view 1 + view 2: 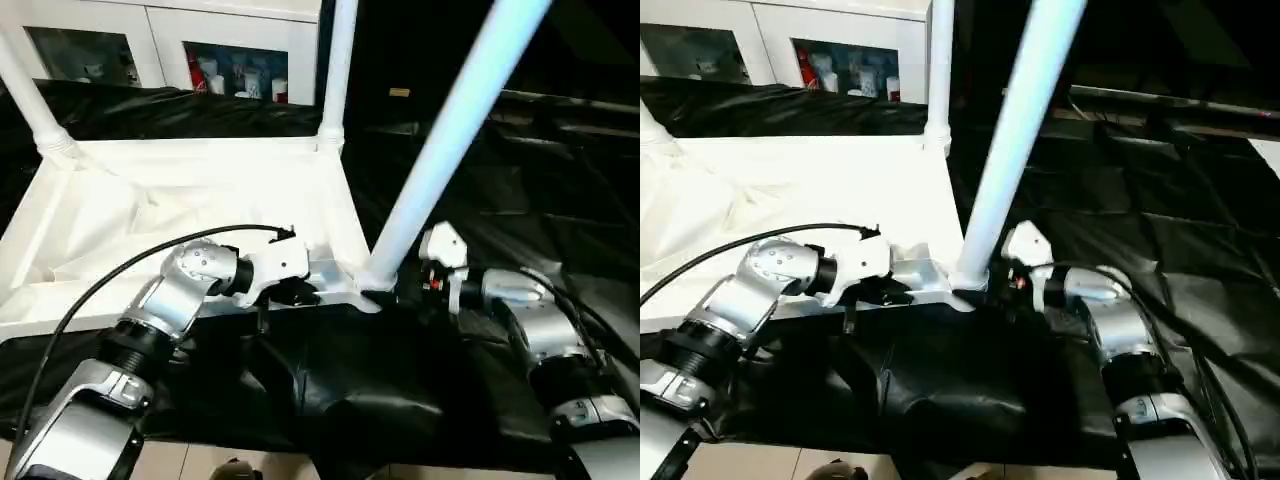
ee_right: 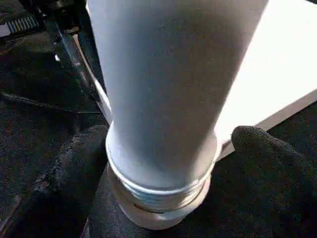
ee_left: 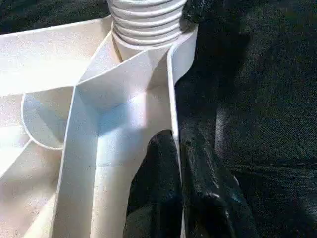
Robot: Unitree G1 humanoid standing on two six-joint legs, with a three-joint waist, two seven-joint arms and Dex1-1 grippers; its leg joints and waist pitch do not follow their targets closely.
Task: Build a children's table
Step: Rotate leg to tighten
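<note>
Currently tabletop [image 1: 190, 215] lies upside down on black-draped surface [image 1: 470, 200], three legs in sockets. Left gripper [image 3: 179, 198] pinches tabletop's near rim wall, fingers nearly closed. Right gripper [image 2: 163, 163] fingers flank base of near corner leg [image 1: 450, 135], threaded end partly exposed above socket.

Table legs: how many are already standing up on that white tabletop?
3 show. One leg rises from the near corner by the right gripper, one from the far corner, one at far left. A fourth may be out of view.
</note>
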